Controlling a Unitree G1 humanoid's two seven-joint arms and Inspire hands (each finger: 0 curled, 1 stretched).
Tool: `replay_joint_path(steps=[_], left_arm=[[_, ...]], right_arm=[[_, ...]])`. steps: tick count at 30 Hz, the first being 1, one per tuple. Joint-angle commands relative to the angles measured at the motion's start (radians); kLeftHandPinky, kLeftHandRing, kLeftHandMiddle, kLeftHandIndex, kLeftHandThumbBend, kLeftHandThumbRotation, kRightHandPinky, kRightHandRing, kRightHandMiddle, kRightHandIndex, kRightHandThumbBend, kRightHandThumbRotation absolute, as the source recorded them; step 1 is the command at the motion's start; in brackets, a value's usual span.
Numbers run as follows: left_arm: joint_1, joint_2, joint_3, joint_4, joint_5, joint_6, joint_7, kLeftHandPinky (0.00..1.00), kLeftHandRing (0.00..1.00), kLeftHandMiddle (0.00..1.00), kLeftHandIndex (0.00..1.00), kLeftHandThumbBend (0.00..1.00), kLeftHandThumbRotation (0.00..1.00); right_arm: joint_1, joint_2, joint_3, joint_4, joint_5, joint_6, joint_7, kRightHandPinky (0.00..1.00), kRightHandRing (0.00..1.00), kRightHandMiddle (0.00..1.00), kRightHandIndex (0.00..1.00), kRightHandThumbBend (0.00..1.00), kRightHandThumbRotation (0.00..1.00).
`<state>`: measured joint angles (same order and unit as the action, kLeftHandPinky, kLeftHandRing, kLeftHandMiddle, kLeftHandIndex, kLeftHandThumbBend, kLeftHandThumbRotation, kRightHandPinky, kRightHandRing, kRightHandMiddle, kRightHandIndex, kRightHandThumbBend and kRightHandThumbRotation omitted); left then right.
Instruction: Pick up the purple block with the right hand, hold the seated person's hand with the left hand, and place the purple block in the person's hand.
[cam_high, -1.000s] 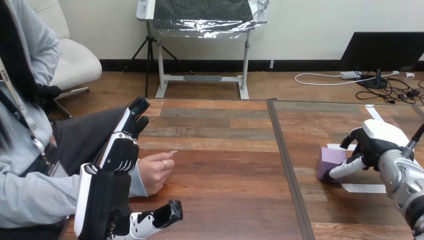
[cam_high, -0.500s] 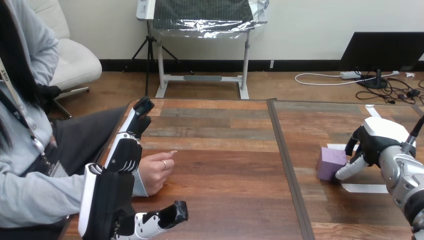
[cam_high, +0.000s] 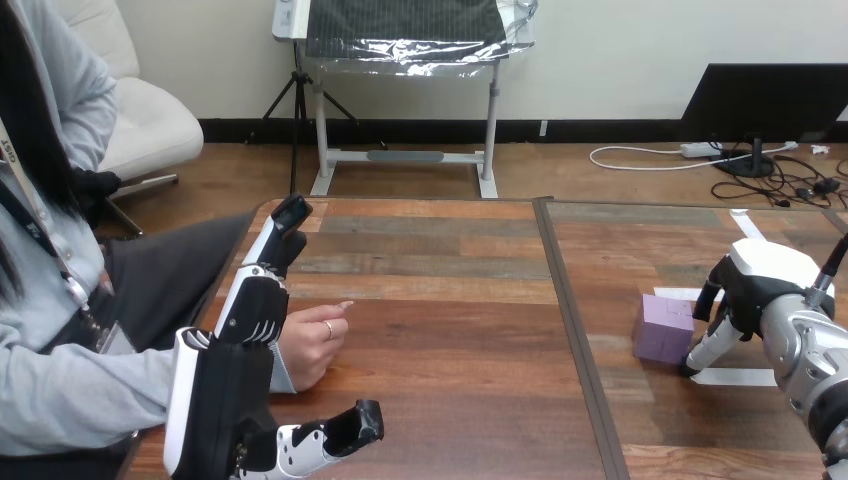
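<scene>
Purple block (cam_high: 662, 328) sits on the table (cam_high: 450, 330) just left of my right hand (cam_high: 760, 285), fingers (cam_high: 712, 348) loosely bent beside it, not gripping yet, while my left hand (cam_high: 220, 400) is open alongside the person's hand (cam_high: 310, 345).

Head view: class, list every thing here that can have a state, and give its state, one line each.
Left hand: open, fingers straight, beside the person's hand, not curled round it.
Person's hand: loosely curled, resting on the table, holding nothing.
Purple block: sitting flat on the table, not lifted.
Right hand: low at the block's right side; grip cannot be told.
</scene>
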<state>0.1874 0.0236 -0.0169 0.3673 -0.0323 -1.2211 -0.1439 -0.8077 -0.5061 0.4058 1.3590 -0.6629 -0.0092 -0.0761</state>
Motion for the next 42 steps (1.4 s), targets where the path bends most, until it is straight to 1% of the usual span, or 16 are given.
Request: replay_joint_path(steps=[1,4,7,10,14,16,20,26,28,31,32,34,35,40,41,42], left_arm=[[-0.032,-0.006,0.004,-0.025,0.007,-0.015,0.012,0.94,0.96,0.95,0.9,1.0,0.6],[-0.026,-0.008,0.004,-0.031,0.01,-0.007,0.016,0.94,0.96,0.95,0.9,1.0,0.59],[-0.028,-0.004,0.001,-0.028,0.008,-0.008,0.015,0.94,0.96,0.95,0.9,1.0,0.59],[-0.03,-0.006,0.003,-0.025,0.009,-0.009,0.018,0.94,0.96,0.95,0.9,1.0,0.59],[-0.029,-0.002,0.0,-0.026,0.005,-0.002,0.019,0.94,0.96,0.95,0.9,1.0,0.59],[-0.029,-0.002,0.001,-0.027,0.006,0.001,0.02,0.94,0.96,0.95,0.9,1.0,0.58],[-0.032,-0.006,0.002,-0.024,0.008,0.0,0.026,0.94,0.96,0.94,0.9,1.0,0.58],[-0.043,-0.006,0.004,-0.011,0.008,-0.01,0.029,0.92,0.95,0.94,0.9,1.0,0.57],[-0.048,-0.004,0.006,-0.004,0.01,-0.017,0.029,0.91,0.94,0.94,0.89,1.0,0.57],[-0.051,-0.004,0.007,-0.001,0.01,-0.015,0.03,0.9,0.93,0.94,0.89,1.0,0.57],[-0.055,-0.005,0.011,0.004,0.016,-0.021,0.032,0.9,0.93,0.93,0.89,1.0,0.56],[-0.061,-0.006,0.017,0.011,0.023,-0.03,0.034,0.89,0.93,0.93,0.89,1.0,0.57],[-0.062,-0.005,0.016,0.012,0.021,-0.027,0.034,0.88,0.92,0.93,0.89,1.0,0.57],[-0.069,0.001,0.01,0.02,0.013,-0.026,0.032,0.87,0.91,0.92,0.88,1.0,0.56],[-0.07,0.0,0.016,0.02,0.022,-0.026,0.035,0.87,0.91,0.92,0.88,1.0,0.56],[-0.071,-0.002,0.02,0.021,0.029,-0.026,0.038,0.87,0.91,0.92,0.89,1.0,0.57]], right_arm=[[-0.086,0.006,0.003,0.0,-0.001,0.009,-0.002,0.3,0.42,0.52,0.55,0.9,0.01],[-0.082,0.003,0.008,0.0,-0.007,0.008,-0.018,0.31,0.42,0.51,0.55,0.89,0.0],[-0.08,-0.002,0.003,-0.003,-0.002,-0.008,-0.034,0.31,0.42,0.51,0.54,0.9,0.0],[-0.077,-0.002,-0.016,-0.005,0.017,-0.013,-0.043,0.33,0.44,0.53,0.54,0.89,0.0],[-0.071,-0.009,-0.038,-0.008,0.039,-0.041,-0.056,0.35,0.47,0.54,0.54,0.89,0.0],[-0.071,-0.01,-0.044,-0.008,0.045,-0.043,-0.056,0.36,0.48,0.55,0.53,0.89,0.0],[-0.07,-0.014,-0.049,-0.01,0.051,-0.054,-0.072,0.38,0.49,0.55,0.52,0.88,0.0],[-0.07,-0.019,-0.056,-0.012,0.059,-0.07,-0.082,0.35,0.44,0.51,0.51,0.87,0.0],[-0.069,-0.022,-0.055,-0.014,0.057,-0.079,-0.087,0.36,0.45,0.52,0.5,0.87,0.0],[-0.074,-0.02,-0.057,-0.013,0.06,-0.072,-0.077,0.36,0.46,0.53,0.5,0.87,0.0],[-0.074,-0.021,-0.06,-0.015,0.062,-0.078,-0.079,0.36,0.46,0.53,0.5,0.87,0.0],[-0.074,-0.021,-0.062,-0.018,0.065,-0.086,-0.083,0.35,0.46,0.53,0.51,0.89,0.0],[-0.075,-0.022,-0.06,-0.016,0.063,-0.081,-0.077,0.35,0.45,0.53,0.51,0.9,0.0],[-0.082,-0.023,-0.052,-0.013,0.052,-0.07,-0.058,0.37,0.48,0.54,0.56,0.93,0.07],[-0.084,-0.023,-0.049,-0.013,0.049,-0.065,-0.055,0.37,0.48,0.54,0.56,0.93,0.08],[-0.085,-0.023,-0.048,-0.012,0.047,-0.061,-0.053,0.35,0.45,0.51,0.55,0.94,0.12]])
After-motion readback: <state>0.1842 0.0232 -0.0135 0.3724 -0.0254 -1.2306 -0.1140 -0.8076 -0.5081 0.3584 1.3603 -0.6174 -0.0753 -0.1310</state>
